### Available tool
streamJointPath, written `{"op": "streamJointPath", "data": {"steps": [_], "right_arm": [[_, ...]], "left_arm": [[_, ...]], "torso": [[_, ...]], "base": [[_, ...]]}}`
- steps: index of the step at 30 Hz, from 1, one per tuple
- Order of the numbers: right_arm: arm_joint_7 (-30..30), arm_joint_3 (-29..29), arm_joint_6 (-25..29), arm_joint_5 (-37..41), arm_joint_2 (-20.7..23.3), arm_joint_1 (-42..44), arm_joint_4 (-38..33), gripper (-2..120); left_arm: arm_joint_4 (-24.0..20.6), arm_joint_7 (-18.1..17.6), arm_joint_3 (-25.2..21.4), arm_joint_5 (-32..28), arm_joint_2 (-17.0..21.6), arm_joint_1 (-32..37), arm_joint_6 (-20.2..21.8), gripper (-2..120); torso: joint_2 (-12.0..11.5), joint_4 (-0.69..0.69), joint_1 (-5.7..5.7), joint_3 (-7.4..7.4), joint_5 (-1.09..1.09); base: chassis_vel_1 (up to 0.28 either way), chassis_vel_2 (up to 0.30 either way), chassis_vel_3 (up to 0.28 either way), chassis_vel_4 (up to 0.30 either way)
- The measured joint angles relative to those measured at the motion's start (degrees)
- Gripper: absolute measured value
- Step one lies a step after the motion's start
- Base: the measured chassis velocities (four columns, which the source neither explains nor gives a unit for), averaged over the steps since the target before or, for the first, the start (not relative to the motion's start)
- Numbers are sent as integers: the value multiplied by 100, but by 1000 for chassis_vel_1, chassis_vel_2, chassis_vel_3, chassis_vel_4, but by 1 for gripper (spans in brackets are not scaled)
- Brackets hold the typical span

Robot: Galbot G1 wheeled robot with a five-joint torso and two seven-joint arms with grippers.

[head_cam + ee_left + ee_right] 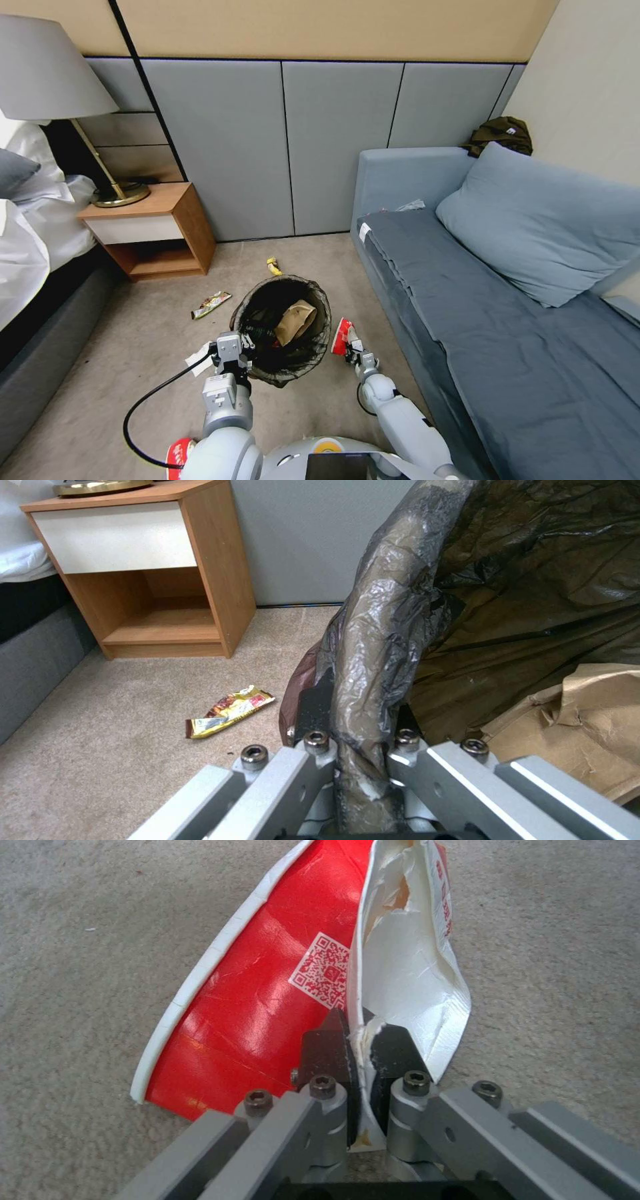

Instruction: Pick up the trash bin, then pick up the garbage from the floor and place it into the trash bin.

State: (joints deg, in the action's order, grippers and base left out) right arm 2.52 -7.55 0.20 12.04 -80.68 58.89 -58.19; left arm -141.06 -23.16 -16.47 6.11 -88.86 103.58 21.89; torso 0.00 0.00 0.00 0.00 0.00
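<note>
The trash bin with its black liner hangs off the carpet in front of me, a tan paper bag inside. My left gripper is shut on the bin's bagged rim. Just right of the bin, my right gripper is shut on a red-and-white paper cup, pinching its torn edge above the floor. More garbage lies about: a yellow-brown wrapper, a yellow piece, white tissue and a red-and-white wrapper by my base.
A wooden nightstand with a lamp stands at the left by the bed. A blue sofa with a pillow runs along the right. Open carpet lies between them.
</note>
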Motion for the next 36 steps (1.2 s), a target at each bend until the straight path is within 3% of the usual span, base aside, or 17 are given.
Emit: {"op": "streamJointPath", "data": {"steps": [11,27,29,31,35,36], "right_arm": [[71,-76,126,-47,86,154,-388,0],[245,-266,566,58,321,1086,-3695,0],[-15,-257,830,89,360,1190,-4527,0],[-111,-255,917,104,376,1208,-4702,0],[-1064,-223,1572,377,469,1349,-5612,0],[-1064,-223,1572,377,469,1349,-5612,0]], "left_arm": [[0,0,0,0,0,0,0,0],[0,0,0,0,0,0,0,0],[0,0,0,0,0,0,0,0],[0,0,0,0,0,0,0,0],[0,0,0,0,0,0,0,0],[0,0,0,0,0,0,0,0]], "torso": [[0,-1,0,0,0],[0,-1,0,0,0],[0,1,0,-1,0],[0,1,0,-1,-1],[0,0,0,0,-2],[0,0,0,0,-2]], "base": [[0,0,0,0],[0,0,0,0],[0,0,0,0],[0,0,0,0],[0,0,0,0],[0,0,0,0]]}}
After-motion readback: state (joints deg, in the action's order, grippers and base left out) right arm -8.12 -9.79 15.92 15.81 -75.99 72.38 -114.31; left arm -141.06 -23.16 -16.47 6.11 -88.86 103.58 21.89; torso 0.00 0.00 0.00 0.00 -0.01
